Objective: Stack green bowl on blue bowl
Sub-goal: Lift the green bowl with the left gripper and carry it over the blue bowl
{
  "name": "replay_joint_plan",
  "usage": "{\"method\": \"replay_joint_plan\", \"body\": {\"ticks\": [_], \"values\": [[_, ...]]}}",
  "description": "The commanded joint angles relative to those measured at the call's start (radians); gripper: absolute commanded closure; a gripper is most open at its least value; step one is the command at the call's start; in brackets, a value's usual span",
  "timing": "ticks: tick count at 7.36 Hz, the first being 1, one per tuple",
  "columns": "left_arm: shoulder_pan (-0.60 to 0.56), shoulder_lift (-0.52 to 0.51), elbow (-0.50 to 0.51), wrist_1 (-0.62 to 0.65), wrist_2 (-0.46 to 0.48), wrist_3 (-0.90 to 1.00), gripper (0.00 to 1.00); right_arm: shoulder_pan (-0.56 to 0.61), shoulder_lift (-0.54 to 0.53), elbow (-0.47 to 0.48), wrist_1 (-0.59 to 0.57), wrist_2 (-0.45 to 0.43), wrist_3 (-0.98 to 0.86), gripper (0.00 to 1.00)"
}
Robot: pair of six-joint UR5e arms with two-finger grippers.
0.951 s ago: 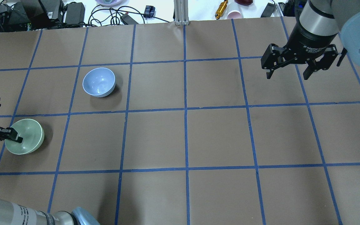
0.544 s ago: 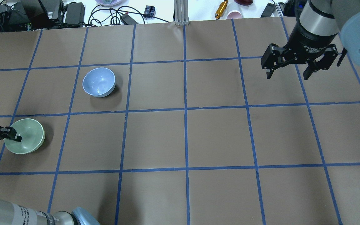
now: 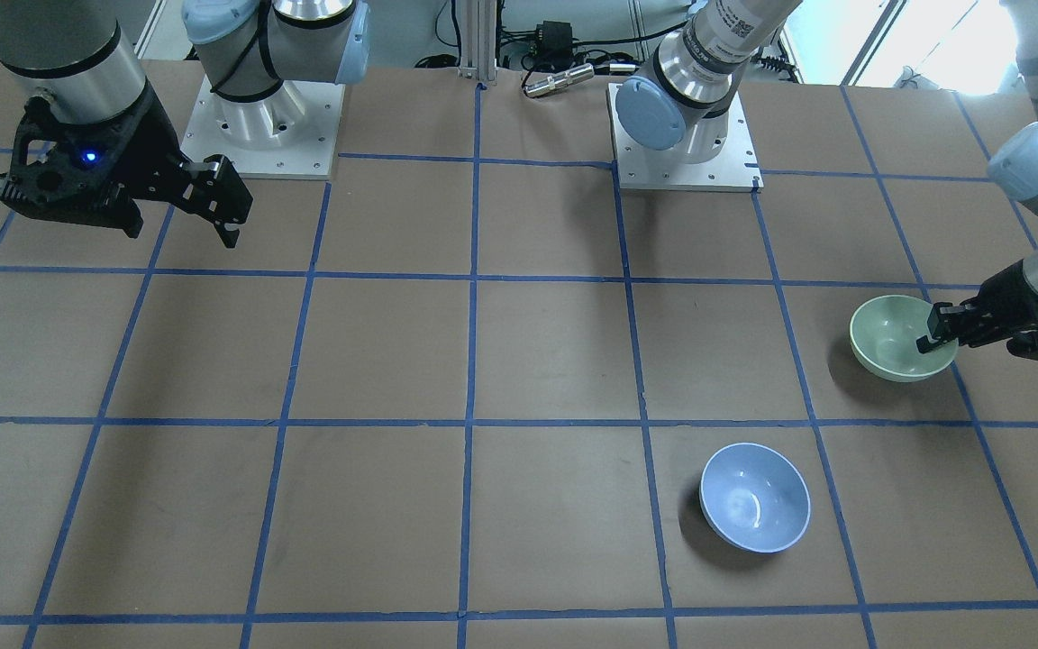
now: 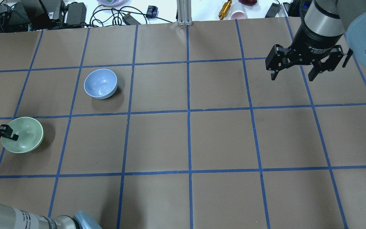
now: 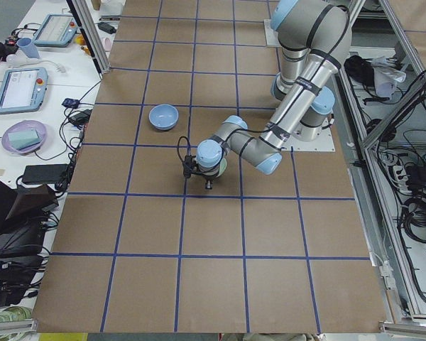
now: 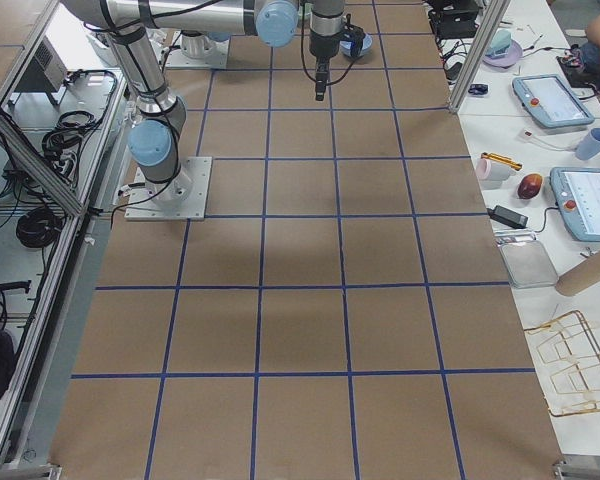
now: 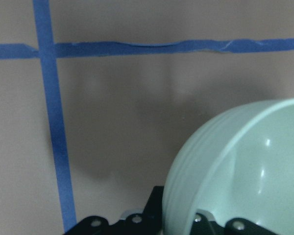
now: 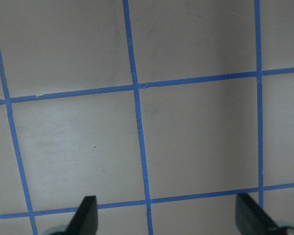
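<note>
Brown-papered bench (image 4: 221, 140), squared off with blue tape; cables (image 4: 106, 14) and power bricks lie beyond its far edge.

- Green bowl (image 4: 27, 133): far out on the robot's left side, just on the robot's side of a tape crossing, its outer edge overlapping one line. In the left wrist view it is tilted, mouth turned partly toward the camera, with a soft shadow on the paper beside it. Cannot tell whether its base touches the bench.
- Left hand (image 3: 941, 341): clenched on the green bowl's rim. One finger (image 4: 11, 137) is inside the bowl; the other is outside the wall, seen only at the bottom edge of the wrist view.
- Blue bowl (image 4: 100, 83): upright on the bench, mouth up, in the next square farther from the robot and one square toward the centre. Well apart from the green bowl, nothing touching it.
- Right hand (image 4: 292, 76): released, jaws spread wide, hanging above bare paper on the robot's right side, far from both bowls. Its wrist view shows only tape lines between the two fingertips.
</note>
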Motion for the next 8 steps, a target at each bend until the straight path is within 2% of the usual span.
{"method": "replay_joint_plan", "body": {"ticks": [1,3,4,8], "values": [[-0.025,0.019,0.052,-0.069,-0.007,-0.002,0.89,0.000,0.000,0.000,0.000,0.000,0.000,0.00],[-0.063,0.002,0.185,-0.243,-0.097,-0.052,0.89,0.000,0.000,0.000,0.000,0.000,0.000,0.00],[-0.105,-0.010,0.235,-0.263,-0.122,-0.106,0.89,0.000,0.000,0.000,0.000,0.000,0.000,0.00],[-0.258,-0.013,0.251,-0.257,-0.198,-0.303,0.89,0.000,0.000,0.000,0.000,0.000,0.000,0.00]]}}
